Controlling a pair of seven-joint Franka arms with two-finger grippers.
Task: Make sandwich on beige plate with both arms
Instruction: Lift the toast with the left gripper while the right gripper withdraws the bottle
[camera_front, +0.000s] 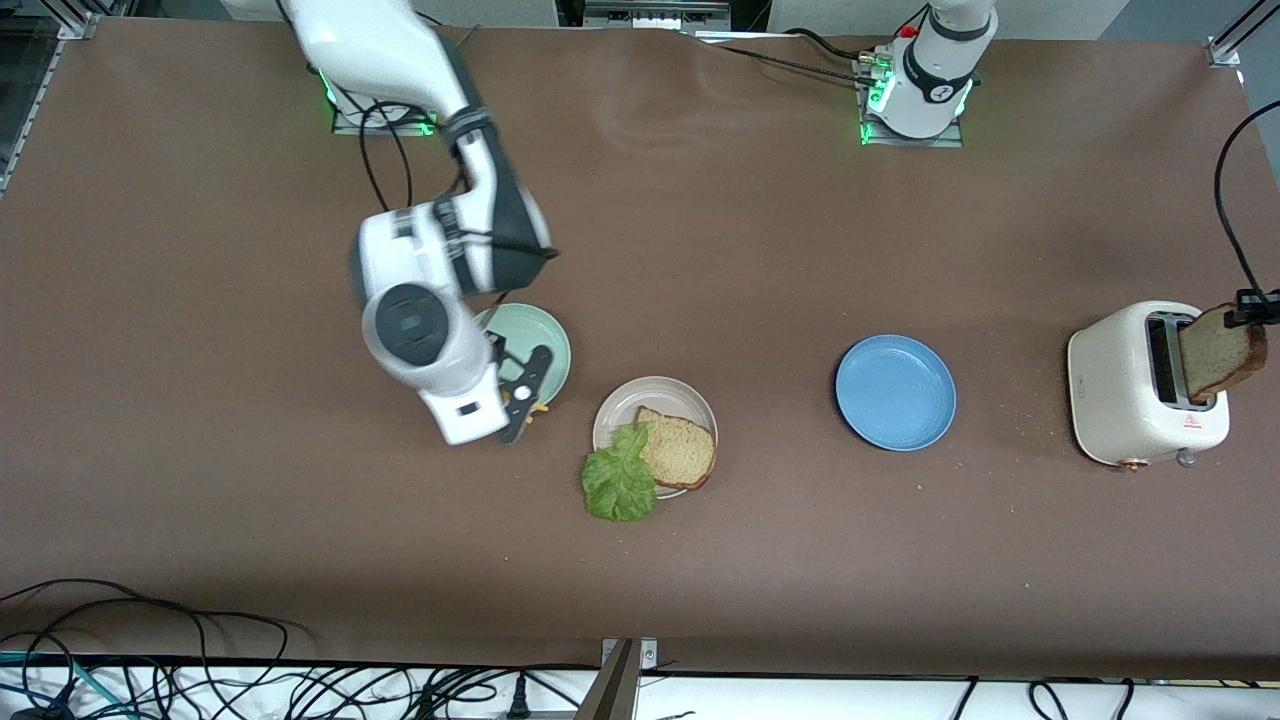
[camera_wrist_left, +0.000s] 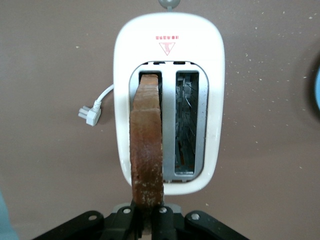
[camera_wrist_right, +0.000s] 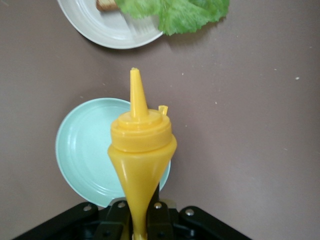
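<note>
Near the middle of the counter, the beige plate (camera_front: 622, 402) carries one bread slice (camera_front: 679, 447) with lettuce (camera_front: 619, 484) drooping over its rim. At the left arm's end, the left gripper (camera_wrist_left: 148, 220) has its fingers clamped on a second slice (camera_front: 1218, 353) half out of the toaster (camera_front: 1135, 400); a crooked pull could snag it. The right gripper (camera_wrist_right: 142, 217) pinches a yellow squeeze bottle (camera_wrist_right: 141, 150) over the mint-green plate (camera_wrist_right: 85, 150), and squeezing there would miss the sandwich.

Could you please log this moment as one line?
left pincer: holds toast in toaster | right pincer: holds mustard over mint plate
</note>
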